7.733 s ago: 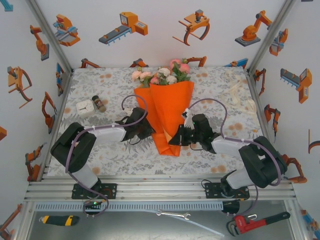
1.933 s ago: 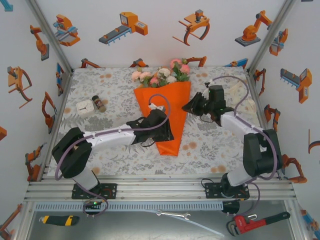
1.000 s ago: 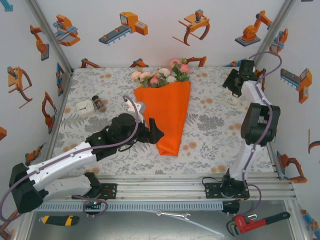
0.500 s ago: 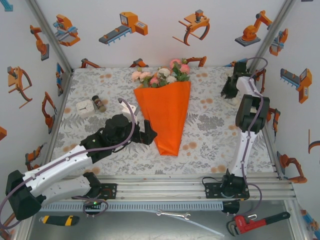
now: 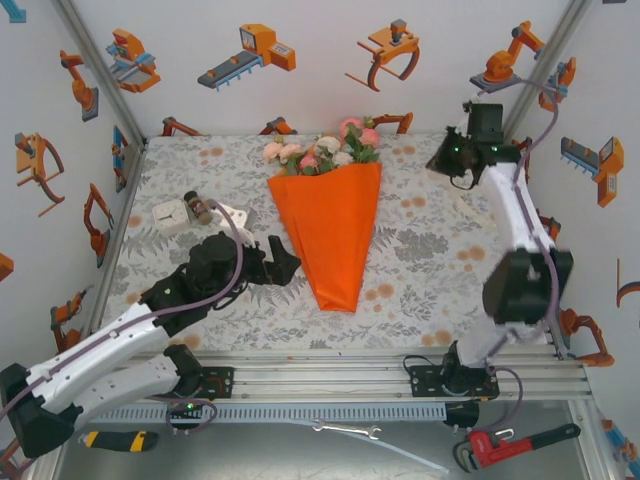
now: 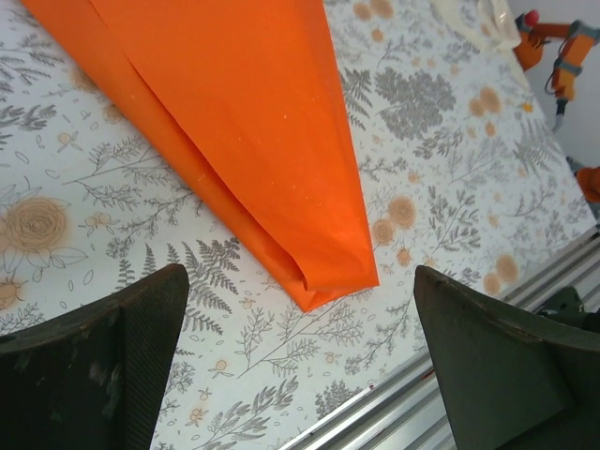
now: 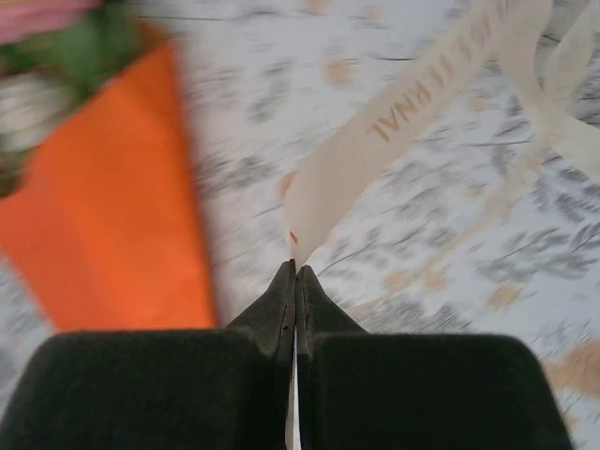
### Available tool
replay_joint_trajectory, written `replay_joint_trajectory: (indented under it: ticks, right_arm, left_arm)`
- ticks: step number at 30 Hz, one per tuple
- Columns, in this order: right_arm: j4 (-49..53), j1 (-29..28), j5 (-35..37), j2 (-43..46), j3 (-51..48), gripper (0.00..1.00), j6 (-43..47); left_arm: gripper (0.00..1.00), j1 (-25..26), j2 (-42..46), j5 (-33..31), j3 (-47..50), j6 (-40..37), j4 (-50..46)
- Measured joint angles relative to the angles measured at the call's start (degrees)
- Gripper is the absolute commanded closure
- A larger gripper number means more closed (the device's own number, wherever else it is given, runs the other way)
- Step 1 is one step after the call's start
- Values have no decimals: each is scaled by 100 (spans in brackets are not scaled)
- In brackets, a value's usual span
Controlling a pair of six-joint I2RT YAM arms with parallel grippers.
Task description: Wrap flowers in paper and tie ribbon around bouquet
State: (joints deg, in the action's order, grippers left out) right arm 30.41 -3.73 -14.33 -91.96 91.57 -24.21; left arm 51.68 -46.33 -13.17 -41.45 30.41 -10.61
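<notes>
1. Wrapping appears done: the flowers are enclosed in the paper, which is folded into a cone lying mid-worktop, blooms far, tip near.
2. The left fingers are spread wide and empty, just left of the cone's tip.
3. The ribbon is pinched at one end by the closed right fingers, far right, apart from the cone.
4. Tying is judged to be wholly left.

Orange paper folded into cone, flat at centre of table, narrow tip toward near edge. Pink and cream flowers poke from wide far end. Cream lettered ribbon far right, end pinched in right tool.
</notes>
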Motion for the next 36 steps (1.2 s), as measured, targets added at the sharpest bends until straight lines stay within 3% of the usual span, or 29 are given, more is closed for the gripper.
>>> replay_joint_trajectory:
  ticks: [2,5,9,10,13,16,19,22,25,29,33,36]
  right_arm:
    - [-345,-817,-221,1023,-229,100,-2]
    - [-772,-1945,-557,1856,-621,100,-33]
    - [-975,-3049,-544,1827,-1163,100,-240]
    - [-1040,-3342,-516,1631,-1285,93,-334]
    - [-1307,-3989,-590,844,-1528,56,-678]
    - [-1499,-4242,-734,251,-1552,42,-911]
    - [-1508,-3936,-715,271,-1563,41,-1003]
    - [-1692,-2920,-713,804,-1832,41,-1121]
    - [-1788,-1659,-404,1526,-2385,42,-1147]
    - [-1539,-551,428,2052,-3121,43,-1169]
    - [-1340,262,785,1665,-3613,44,-1182]
    - [-1266,511,765,1169,-3652,44,-1182]
  left_arm:
    - [3,-4,205,-61,0,26,-131]
    - [3,-7,455,-186,0,70,-341]
    - [3,-9,699,-527,-7,223,-776]
    - [3,-11,756,-623,-7,267,-901]
    - [3,-31,927,-850,-7,378,-1193]
    - [3,-35,1062,-1003,-7,476,-1375]
    - [3,-42,994,-960,-4,544,-1408]
    - [1,-74,479,-708,-66,568,-1399]
    - [3,-83,-597,-407,-444,485,-1464]
    - [13,-90,-2223,35,-1429,120,-1491]
    - [24,-87,-3838,660,-2695,-332,-1147]
    - [29,-59,-5012,1012,-3735,-669,-979]
